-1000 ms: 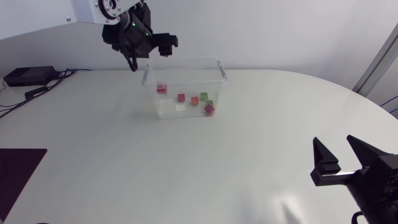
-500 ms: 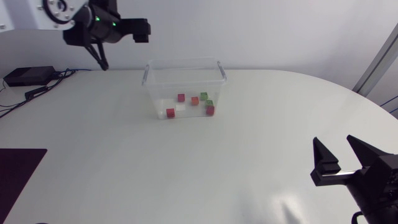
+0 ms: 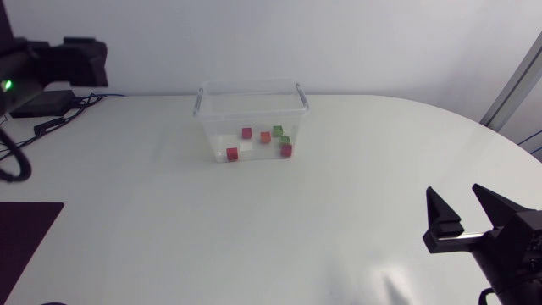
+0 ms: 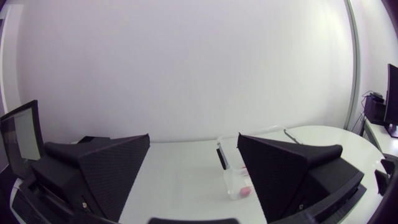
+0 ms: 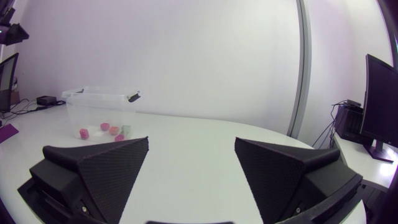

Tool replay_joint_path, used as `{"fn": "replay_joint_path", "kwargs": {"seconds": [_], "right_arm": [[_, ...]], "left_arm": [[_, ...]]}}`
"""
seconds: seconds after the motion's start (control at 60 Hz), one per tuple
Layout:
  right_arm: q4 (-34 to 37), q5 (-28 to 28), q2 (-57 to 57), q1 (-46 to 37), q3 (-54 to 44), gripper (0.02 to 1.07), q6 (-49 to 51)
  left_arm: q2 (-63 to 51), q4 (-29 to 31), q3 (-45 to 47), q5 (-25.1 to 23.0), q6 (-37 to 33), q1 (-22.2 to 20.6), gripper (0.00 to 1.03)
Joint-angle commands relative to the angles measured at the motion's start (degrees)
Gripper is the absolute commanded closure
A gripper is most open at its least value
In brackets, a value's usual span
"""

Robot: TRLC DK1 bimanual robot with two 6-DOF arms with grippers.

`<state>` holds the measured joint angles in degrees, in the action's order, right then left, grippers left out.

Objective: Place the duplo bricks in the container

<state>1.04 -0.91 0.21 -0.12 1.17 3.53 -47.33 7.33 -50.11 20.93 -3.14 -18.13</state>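
Head view: clear container (image 3: 212, 127) set toward the far side of the table (image 3: 254, 237), duplo bricks (image 3: 265, 137) — red, green, orange, one white — all lying on its floor. Left arm (image 3: 51, 63) at the view's left edge, well apart from the container. Right end effector (image 3: 456, 202) near the opposite corner of the table, fingers spread, holding nothing. Left wrist view: left end effector (image 4: 194, 140) wide apart and empty, container ahead of it and partly hidden behind one finger. Right wrist view: spread, empty fingers again, container well ahead across the table, bricks showing through its wall. Judged done or very nearly so, with no loose brick in sight. Likeliest trouble from here: an arm swinging back over the table and clipping the rim, shoving or tipping the light container and spilling bricks. Otherwise, fingers closing on air if another pick is tried.
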Motion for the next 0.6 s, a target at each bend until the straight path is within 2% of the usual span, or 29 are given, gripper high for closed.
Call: {"fn": "replay_joint_path", "kwargs": {"seconds": [0.0, 0.167, 0.583], "right_arm": [[-0.42, -0.32, -0.47, -0.41, -1.17, 0.07, 1.22], [-0.34, -0.31, -0.47, -0.40, -1.17, 0.07, 1.15], [-0.65, 0.23, -0.35, -0.17, -1.17, 0.07, -0.91]], "left_arm": [[7.34, -0.39, 8.45, -0.89, -1.61, -0.50, 0.04], [22.44, -0.13, 21.92, -2.11, -2.85, -0.95, 0.04], [33.42, -3.31, 34.35, -10.41, -0.21, 7.46, 0.04]]}}
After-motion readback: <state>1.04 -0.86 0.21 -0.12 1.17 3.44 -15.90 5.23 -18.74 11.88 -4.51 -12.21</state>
